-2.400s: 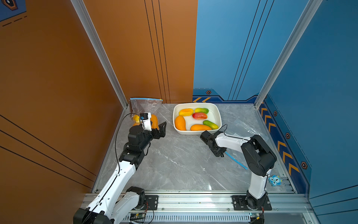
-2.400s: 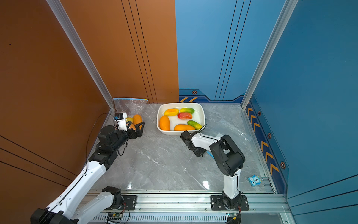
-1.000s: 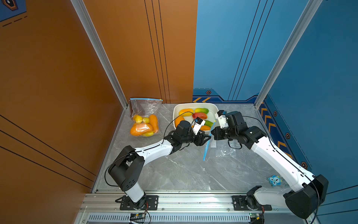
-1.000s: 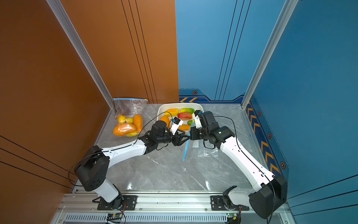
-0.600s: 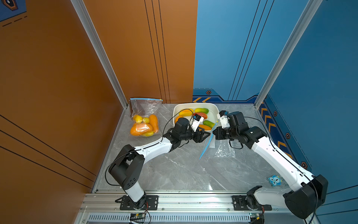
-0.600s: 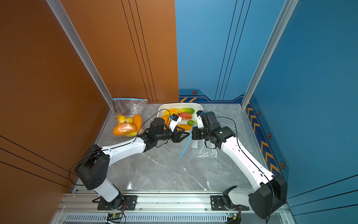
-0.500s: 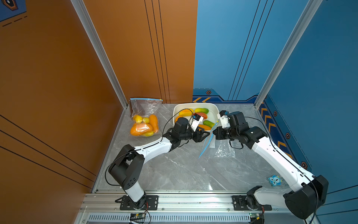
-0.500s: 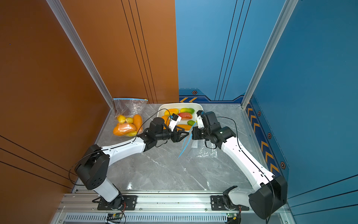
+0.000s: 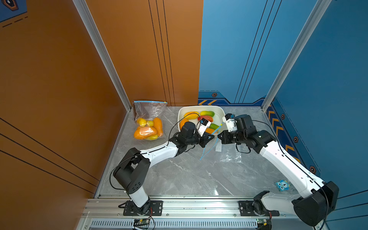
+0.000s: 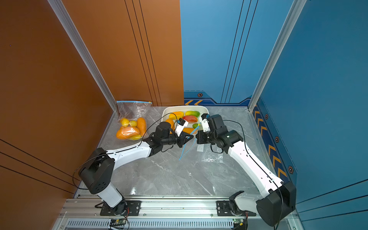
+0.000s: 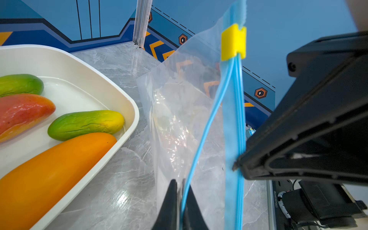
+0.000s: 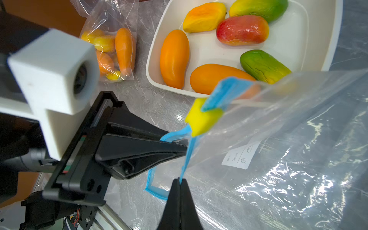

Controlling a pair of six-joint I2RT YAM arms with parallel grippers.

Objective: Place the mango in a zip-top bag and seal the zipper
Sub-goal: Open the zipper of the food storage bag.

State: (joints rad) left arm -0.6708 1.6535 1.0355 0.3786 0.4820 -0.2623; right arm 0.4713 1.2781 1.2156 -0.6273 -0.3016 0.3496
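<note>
A clear zip-top bag [image 9: 229,154] with a blue zipper strip and a yellow slider [image 11: 233,41] hangs half raised off the table between my arms. My left gripper [image 11: 180,182] is shut on one blue lip of the bag's mouth. Facing it, my right gripper [image 12: 180,180] is shut on the other lip. The mouth is parted slightly between them. In both top views the two grippers [image 9: 212,137] [image 10: 197,138] nearly meet in front of the white tray [image 9: 180,116]. Several mangoes lie in the tray, the nearest a long orange mango [image 11: 49,169].
A second bag [image 9: 148,127] filled with yellow and orange fruit lies at the back left by the orange wall. A small blue toy [image 9: 282,184] sits near the front right. The tray's rim [image 11: 127,99] is close beside the held bag.
My left gripper's jaws, open half a second ago, have shut on the bag's near lip. The right gripper has kept its grip.
</note>
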